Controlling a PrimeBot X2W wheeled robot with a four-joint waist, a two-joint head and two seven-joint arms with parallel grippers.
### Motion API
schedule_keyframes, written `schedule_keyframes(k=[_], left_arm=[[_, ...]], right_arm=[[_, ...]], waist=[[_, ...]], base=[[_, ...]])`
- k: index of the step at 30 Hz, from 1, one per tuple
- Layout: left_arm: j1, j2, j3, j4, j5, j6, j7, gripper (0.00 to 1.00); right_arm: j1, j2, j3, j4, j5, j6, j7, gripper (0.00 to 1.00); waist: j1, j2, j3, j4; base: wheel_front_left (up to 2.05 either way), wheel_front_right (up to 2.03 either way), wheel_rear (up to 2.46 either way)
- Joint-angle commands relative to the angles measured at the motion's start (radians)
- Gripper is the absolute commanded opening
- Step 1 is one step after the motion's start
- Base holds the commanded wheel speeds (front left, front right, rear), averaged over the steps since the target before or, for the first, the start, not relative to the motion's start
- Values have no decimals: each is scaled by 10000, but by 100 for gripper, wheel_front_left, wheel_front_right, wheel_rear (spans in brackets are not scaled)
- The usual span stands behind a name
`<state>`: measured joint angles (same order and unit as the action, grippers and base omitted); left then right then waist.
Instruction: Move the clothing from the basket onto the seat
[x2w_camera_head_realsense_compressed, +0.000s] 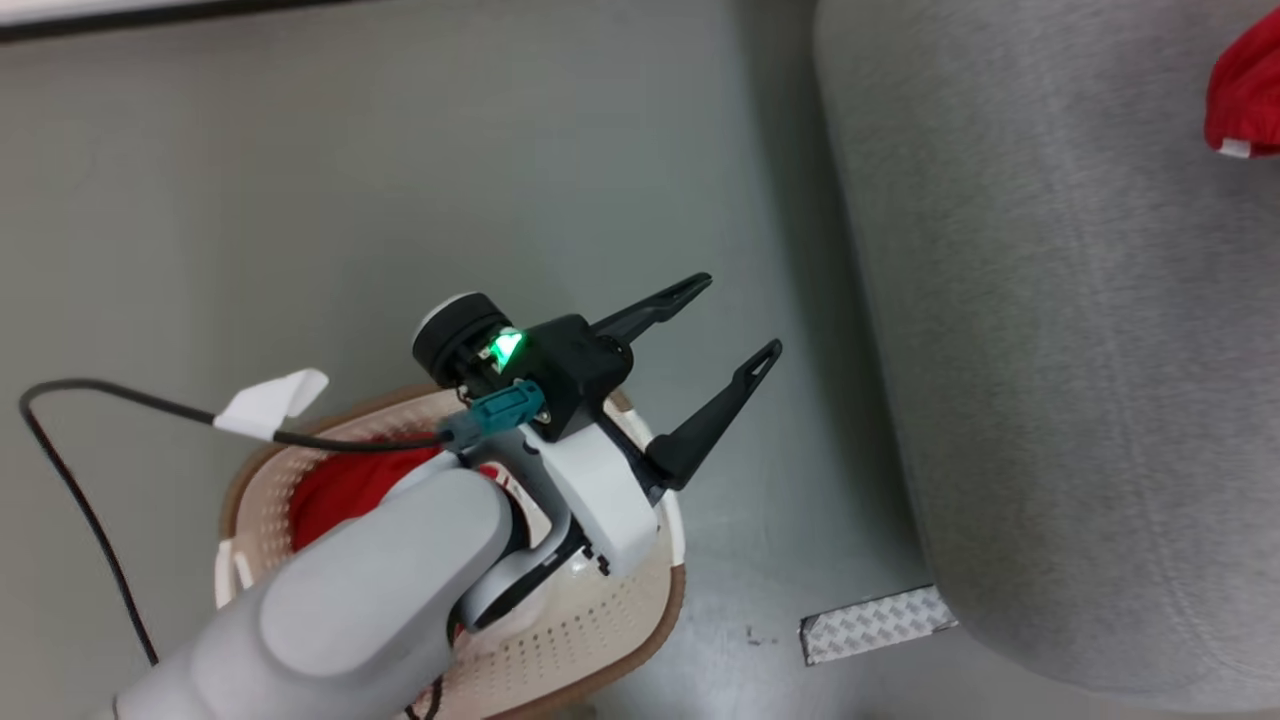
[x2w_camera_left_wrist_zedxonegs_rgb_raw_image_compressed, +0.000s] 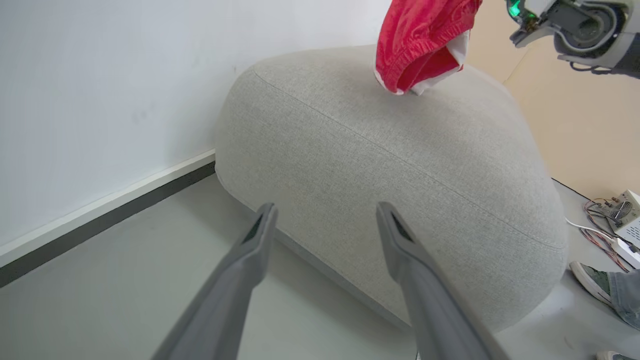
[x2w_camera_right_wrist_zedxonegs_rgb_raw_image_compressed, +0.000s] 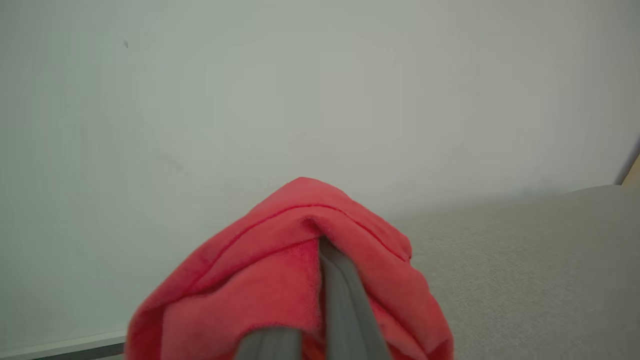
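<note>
My left gripper (x2w_camera_head_realsense_compressed: 738, 318) hangs open and empty above the oval cream basket (x2w_camera_head_realsense_compressed: 650, 640), whose brown rim shows at the lower left. Red clothing (x2w_camera_head_realsense_compressed: 340, 490) lies inside the basket, partly hidden by my forearm. In the left wrist view the left gripper (x2w_camera_left_wrist_zedxonegs_rgb_raw_image_compressed: 326, 207) points over the floor at the big grey seat (x2w_camera_left_wrist_zedxonegs_rgb_raw_image_compressed: 400, 165). A red garment with white trim (x2w_camera_left_wrist_zedxonegs_rgb_raw_image_compressed: 420, 40) hangs above the seat, its lower end at the cushion top. My right gripper (x2w_camera_right_wrist_zedxonegs_rgb_raw_image_compressed: 326, 247) is shut on this garment (x2w_camera_right_wrist_zedxonegs_rgb_raw_image_compressed: 300, 280), which drapes over the fingers. The garment's edge (x2w_camera_head_realsense_compressed: 1245, 90) shows over the seat (x2w_camera_head_realsense_compressed: 1050, 350).
A white wall with a dark baseboard (x2w_camera_left_wrist_zedxonegs_rgb_raw_image_compressed: 100, 215) runs behind the seat. A ribbed metal plate (x2w_camera_head_realsense_compressed: 875, 622) lies on the floor between basket and seat. A black cable (x2w_camera_head_realsense_compressed: 80, 480) loops left of the basket. A person's shoe (x2w_camera_left_wrist_zedxonegs_rgb_raw_image_compressed: 592, 282) and electronics with wires (x2w_camera_left_wrist_zedxonegs_rgb_raw_image_compressed: 625, 215) lie beside the seat.
</note>
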<state>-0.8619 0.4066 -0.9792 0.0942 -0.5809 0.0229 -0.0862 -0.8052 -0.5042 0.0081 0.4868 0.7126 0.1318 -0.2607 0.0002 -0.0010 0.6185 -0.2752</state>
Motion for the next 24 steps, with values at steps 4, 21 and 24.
schedule_keyframes(k=[4,21,24], left_arm=[[-202,-9,66,-36,77,98,-18,100],[-130,-176,149,282,-132,177,-460,100],[-95,-210,158,383,-186,167,-539,100]], right_arm=[[-725,-353,366,850,221,-22,329,0],[-2394,-1706,1812,3834,1387,-23,5203,28],[-2403,-1681,1969,3880,1479,-22,5421,100]], waist=[[-2,0,645,526],[-2,0,795,1134],[-2,0,644,1116]], base=[[0,0,0],[0,0,0],[0,0,0]])
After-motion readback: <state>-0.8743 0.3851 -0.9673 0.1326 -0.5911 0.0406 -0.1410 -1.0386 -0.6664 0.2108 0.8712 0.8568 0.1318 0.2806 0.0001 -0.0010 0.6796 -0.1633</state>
